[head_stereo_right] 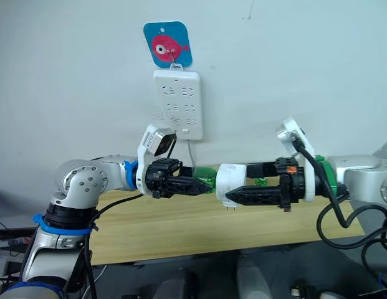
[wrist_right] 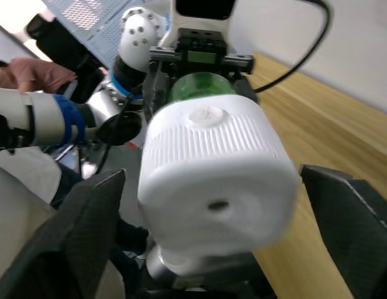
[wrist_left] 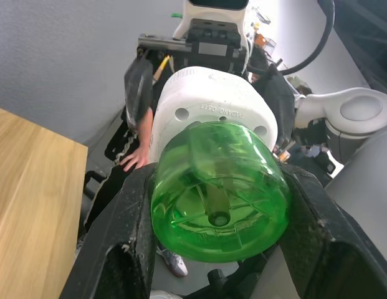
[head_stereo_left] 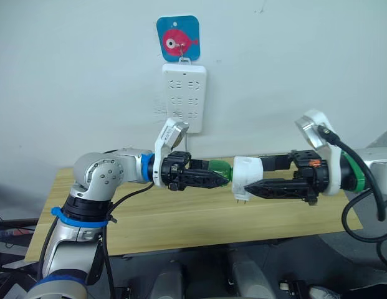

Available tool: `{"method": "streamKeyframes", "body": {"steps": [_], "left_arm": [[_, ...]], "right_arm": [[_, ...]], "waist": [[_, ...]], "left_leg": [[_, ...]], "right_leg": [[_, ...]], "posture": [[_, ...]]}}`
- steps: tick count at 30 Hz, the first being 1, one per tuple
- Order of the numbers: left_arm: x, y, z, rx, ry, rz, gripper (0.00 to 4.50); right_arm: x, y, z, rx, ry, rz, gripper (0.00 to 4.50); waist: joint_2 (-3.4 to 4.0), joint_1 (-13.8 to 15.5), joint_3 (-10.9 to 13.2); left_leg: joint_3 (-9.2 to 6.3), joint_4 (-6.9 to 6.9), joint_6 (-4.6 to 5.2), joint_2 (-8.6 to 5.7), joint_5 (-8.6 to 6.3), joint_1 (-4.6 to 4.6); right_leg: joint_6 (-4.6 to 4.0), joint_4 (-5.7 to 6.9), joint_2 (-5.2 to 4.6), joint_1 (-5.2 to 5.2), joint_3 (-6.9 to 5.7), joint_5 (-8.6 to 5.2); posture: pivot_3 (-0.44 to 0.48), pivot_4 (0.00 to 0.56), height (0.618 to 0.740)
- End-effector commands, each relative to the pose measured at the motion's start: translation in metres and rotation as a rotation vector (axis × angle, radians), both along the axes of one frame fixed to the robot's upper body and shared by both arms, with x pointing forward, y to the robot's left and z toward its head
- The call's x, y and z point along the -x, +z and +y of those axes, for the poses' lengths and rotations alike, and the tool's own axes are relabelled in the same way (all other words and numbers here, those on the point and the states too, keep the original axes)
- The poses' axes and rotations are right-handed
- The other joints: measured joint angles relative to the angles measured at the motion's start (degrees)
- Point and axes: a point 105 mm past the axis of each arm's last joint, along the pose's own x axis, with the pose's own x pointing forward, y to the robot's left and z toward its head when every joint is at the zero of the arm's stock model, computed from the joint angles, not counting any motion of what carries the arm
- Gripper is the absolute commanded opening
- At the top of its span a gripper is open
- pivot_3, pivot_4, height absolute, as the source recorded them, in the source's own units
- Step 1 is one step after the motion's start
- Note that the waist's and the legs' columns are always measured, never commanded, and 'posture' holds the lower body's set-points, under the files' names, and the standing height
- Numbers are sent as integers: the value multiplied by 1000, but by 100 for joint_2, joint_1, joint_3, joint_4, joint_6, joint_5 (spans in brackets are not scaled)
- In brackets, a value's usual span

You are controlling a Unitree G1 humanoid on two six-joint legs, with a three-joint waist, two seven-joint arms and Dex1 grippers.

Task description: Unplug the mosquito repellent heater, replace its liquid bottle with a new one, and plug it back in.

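Note:
The white mosquito repellent heater [head_stereo_left: 248, 177] hangs in the air above the table, with my right gripper [head_stereo_left: 250, 177] open around it. Its two metal prongs [head_stereo_left: 241, 198] point down. A green liquid bottle [head_stereo_left: 218, 167] sticks out of the heater's side towards my left arm. My left gripper [head_stereo_left: 222, 174] is shut on that bottle. In the left wrist view the bottle's base [wrist_left: 218, 193] sits between the two black fingers [wrist_left: 118, 249], with the heater [wrist_left: 212, 106] behind it. In the right wrist view the heater [wrist_right: 212, 174] fills the middle and the bottle [wrist_right: 202, 87] shows beyond it.
A white power strip [head_stereo_left: 184, 98] hangs on the wall under a blue fish hook [head_stereo_left: 178, 37], above and behind the grippers. The wooden table [head_stereo_left: 181, 218] lies below both arms. A person's hand [wrist_left: 136, 159] shows in the background. Something small and green [head_stereo_right: 262, 182] peeks out behind my right gripper.

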Motion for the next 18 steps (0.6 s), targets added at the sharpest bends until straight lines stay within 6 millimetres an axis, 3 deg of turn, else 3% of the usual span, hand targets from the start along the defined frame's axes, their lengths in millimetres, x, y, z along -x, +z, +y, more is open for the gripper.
{"method": "streamKeyframes", "body": {"steps": [1,4,7,12,16,18], "left_arm": [[-5,10,8,52,39,-9,2224],[-7,14,12,81,42,34,2224],[-6,19,12,100,29,56,2224],[1,23,10,93,-37,81,2224],[1,24,9,94,-40,88,2224],[0,24,9,95,-33,90,2224]], "right_arm": [[-1,10,-23,-23,-76,-21,4500],[-11,-10,-36,54,-185,-60,4500],[-10,-33,-26,147,-162,-113,3575],[-14,-47,0,139,-89,-160,1750],[-9,-44,18,80,9,-153,270],[-3,-39,23,49,53,-143,7]], "waist": [[-1,9,0],[-3,3,-4],[-1,-9,-6],[1,-45,-9],[1,-58,-10],[1,-52,-10]], "left_leg": [[0,0,0,-1,0,-1],[2,1,0,1,0,0],[3,0,0,2,0,2],[-1,-1,-2,6,1,4],[-5,-1,-3,4,2,3],[-9,0,-4,4,2,3]], "right_leg": [[0,-1,0,0,0,0],[0,1,1,0,1,0],[1,2,3,-1,2,0],[1,4,8,-2,2,0],[0,3,4,0,-1,0],[0,3,3,0,-3,0]], "posture": [[-179,133,730],[-186,135,730],[-195,137,730],[-198,137,730],[-191,138,730],[-186,138,730]]}}
